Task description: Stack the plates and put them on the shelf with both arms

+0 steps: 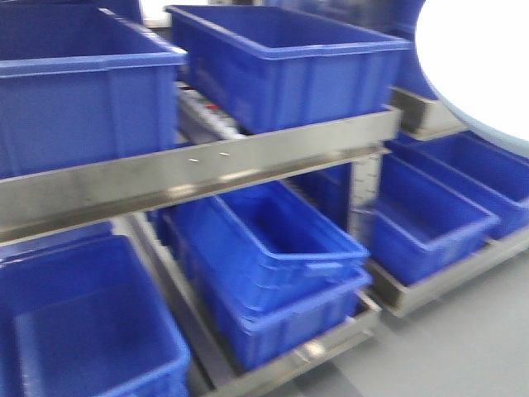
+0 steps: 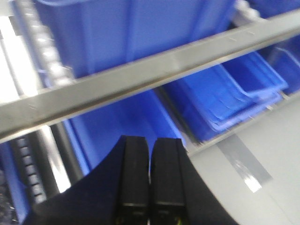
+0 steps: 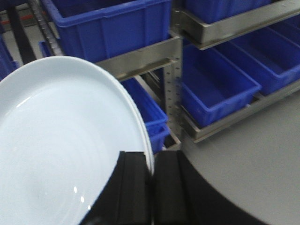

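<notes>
Right gripper (image 3: 152, 171) clamps the rim of the plates (image 3: 61, 140), which spread toward 9 o'clock; left gripper (image 2: 150, 178) is closed on nothing. We keep them tilted up on edge, clearing the shelf (image 3: 136, 61) rail at 12 o'clock.

A smooth grey floor (image 1: 463, 347) fills the front view at 4 to 5 o'clock, matte and unmarked there. The rest is furniture: a brushed steel shelf (image 1: 248, 157) whose front rail slants from 9 up to 2 o'clock, with blue crates (image 1: 281, 83) above and below it. In the left wrist view a pale glossy tape strip (image 2: 243, 163) crosses the floor at 4 o'clock and catches the light.
</notes>
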Motion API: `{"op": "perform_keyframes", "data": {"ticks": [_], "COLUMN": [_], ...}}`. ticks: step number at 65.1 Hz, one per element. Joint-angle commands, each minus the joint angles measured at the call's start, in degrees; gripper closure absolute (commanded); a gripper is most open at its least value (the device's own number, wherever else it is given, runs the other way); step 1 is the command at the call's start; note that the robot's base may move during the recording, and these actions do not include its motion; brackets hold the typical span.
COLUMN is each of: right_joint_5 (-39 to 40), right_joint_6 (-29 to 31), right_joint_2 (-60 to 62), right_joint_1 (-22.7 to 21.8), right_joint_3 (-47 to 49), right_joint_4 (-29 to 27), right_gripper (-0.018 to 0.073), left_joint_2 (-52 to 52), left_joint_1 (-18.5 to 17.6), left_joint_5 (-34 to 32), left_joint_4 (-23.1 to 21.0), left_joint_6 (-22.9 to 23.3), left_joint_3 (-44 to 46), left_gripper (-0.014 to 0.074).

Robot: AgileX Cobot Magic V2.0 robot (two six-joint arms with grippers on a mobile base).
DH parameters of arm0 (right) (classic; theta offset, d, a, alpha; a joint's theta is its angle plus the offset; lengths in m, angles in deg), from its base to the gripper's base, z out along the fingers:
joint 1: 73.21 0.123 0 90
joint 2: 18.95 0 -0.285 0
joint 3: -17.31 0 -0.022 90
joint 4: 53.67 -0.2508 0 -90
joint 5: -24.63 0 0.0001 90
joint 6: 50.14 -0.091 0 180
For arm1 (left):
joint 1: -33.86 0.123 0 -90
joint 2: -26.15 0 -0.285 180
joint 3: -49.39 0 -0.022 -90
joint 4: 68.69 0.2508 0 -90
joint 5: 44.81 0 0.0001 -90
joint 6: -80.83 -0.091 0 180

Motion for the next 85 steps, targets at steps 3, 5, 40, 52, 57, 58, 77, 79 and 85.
{"op": "perform_keyframes", "data": {"ticks": [3, 5, 40, 52, 57, 58, 77, 79, 85], "right_joint_5": [5.7, 5.7, 5.7, 5.7, 5.7, 5.7, 5.7, 5.7, 5.7], "right_joint_6": [0.1, 0.1, 0.1, 0.1, 0.1, 0.1, 0.1, 0.1, 0.1], "right_joint_2": [-0.1, -0.1, -0.1, -0.1, -0.1, -0.1, -0.1, -0.1, -0.1], "right_joint_1": [-0.3, -0.3, -0.3, -0.3, -0.3, -0.3, -0.3, -0.3, -0.3], "right_joint_3": [1.9, 1.9, 1.9, 1.9, 1.9, 1.9, 1.9, 1.9, 1.9], "right_joint_4": [0.6, 0.6, 0.6, 0.6, 0.6, 0.6, 0.6, 0.6, 0.6], "right_gripper": [0.0502, 0.0502, 0.0502, 0.0502, 0.0502, 0.0502, 0.0502, 0.0502, 0.0502], "left_joint_2": [-0.2, -0.2, -0.2, -0.2, -0.2, -0.2, -0.2, -0.2, -0.2], "left_joint_1": [-0.4, -0.4, -0.4, -0.4, -0.4, -0.4, -0.4, -0.4, -0.4], "left_joint_5": [-4.5, -4.5, -4.5, -4.5, -4.5, -4.5, -4.5, -4.5, -4.5], "left_joint_4": [-0.1, -0.1, -0.1, -0.1, -0.1, -0.1, -0.1, -0.1, -0.1], "left_joint_6": [0.2, 0.2, 0.2, 0.2, 0.2, 0.2, 0.2, 0.2, 0.2], "left_joint_3": [1.7, 1.7, 1.7, 1.7, 1.7, 1.7, 1.7, 1.7, 1.7], "left_gripper": [0.0511, 0.0511, 0.0511, 0.0511, 0.0511, 0.0511, 0.0511, 0.0511, 0.0511]}}
